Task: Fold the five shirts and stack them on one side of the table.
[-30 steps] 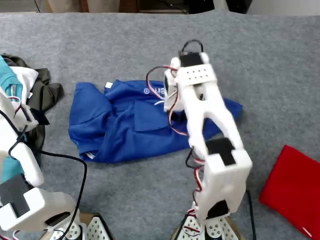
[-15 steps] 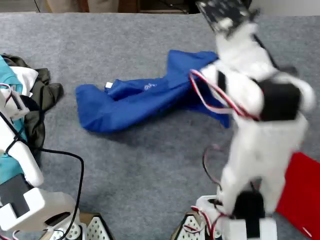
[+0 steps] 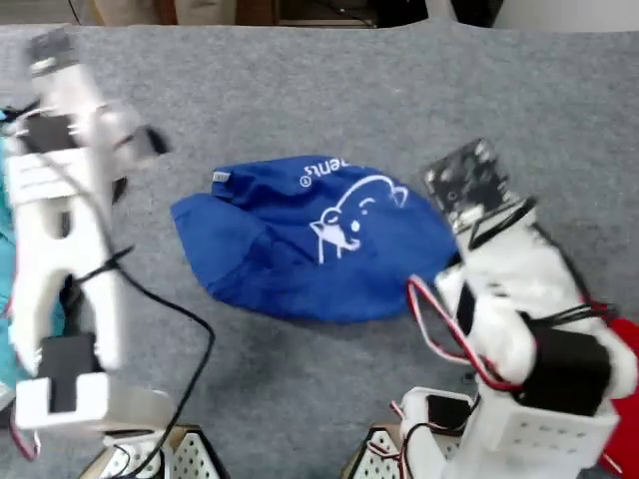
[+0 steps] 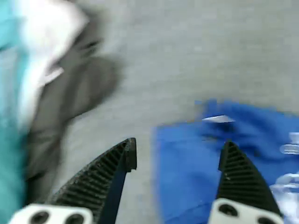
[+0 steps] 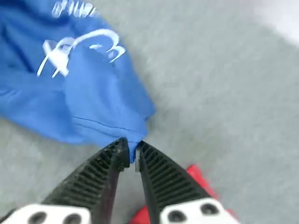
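Observation:
A blue shirt (image 3: 319, 249) lies crumpled in the middle of the grey table, its white print facing up. My right gripper (image 5: 132, 144) is shut on a corner of the blue shirt (image 5: 70, 88), at the shirt's near right end. My left arm (image 3: 60, 170) stands raised at the table's left side. Its gripper (image 4: 180, 144) hangs open above the left edge of the blue shirt (image 4: 187, 182), holding nothing. A pile of teal, white and dark olive shirts (image 4: 56, 88) lies beside that edge.
A red shirt (image 3: 624, 339) lies at the right edge of the table, to the near right of my right gripper, and its corner (image 5: 196, 179) sits below the fingers. Bare grey cloth (image 3: 300, 90) stretches across the far half of the table.
My right arm pulled the blue shirt up and over, then back toward the near right, so the print now faces up. My left arm rose and swung toward the shirt's left edge.

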You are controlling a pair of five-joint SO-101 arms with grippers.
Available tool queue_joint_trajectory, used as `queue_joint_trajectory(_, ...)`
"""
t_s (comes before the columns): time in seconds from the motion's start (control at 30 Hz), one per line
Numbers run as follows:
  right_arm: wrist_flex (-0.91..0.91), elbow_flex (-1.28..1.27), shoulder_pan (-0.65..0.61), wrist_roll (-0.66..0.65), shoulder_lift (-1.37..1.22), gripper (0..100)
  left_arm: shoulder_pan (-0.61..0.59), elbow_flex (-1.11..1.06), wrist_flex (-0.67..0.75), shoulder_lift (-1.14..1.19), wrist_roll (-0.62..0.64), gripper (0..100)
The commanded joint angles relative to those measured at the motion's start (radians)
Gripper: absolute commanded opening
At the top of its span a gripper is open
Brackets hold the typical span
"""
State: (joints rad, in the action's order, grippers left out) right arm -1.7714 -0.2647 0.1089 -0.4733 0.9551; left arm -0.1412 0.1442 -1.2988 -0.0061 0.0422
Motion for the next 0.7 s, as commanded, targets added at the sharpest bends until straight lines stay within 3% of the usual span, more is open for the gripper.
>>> queue_joint_trajectory(0.0,-0.015,-0.117,0.016,-0.009,0.042,0.5,0.184,0.158,0.06,0.113,0.074,29)
queue_joint_trajectory(0.3,-0.003,-0.214,0.015,-0.017,0.047,0.5,0.373,0.574,0.009,0.613,0.117,29)
queue_joint_trajectory(0.57,0.054,-0.262,0.015,-0.017,0.045,0.5,0.35,0.908,-0.227,0.947,0.086,28)
queue_joint_trajectory(0.67,0.081,-0.289,0.012,-0.017,0.042,0.5,0.322,1.011,-0.301,1.029,0.083,22)
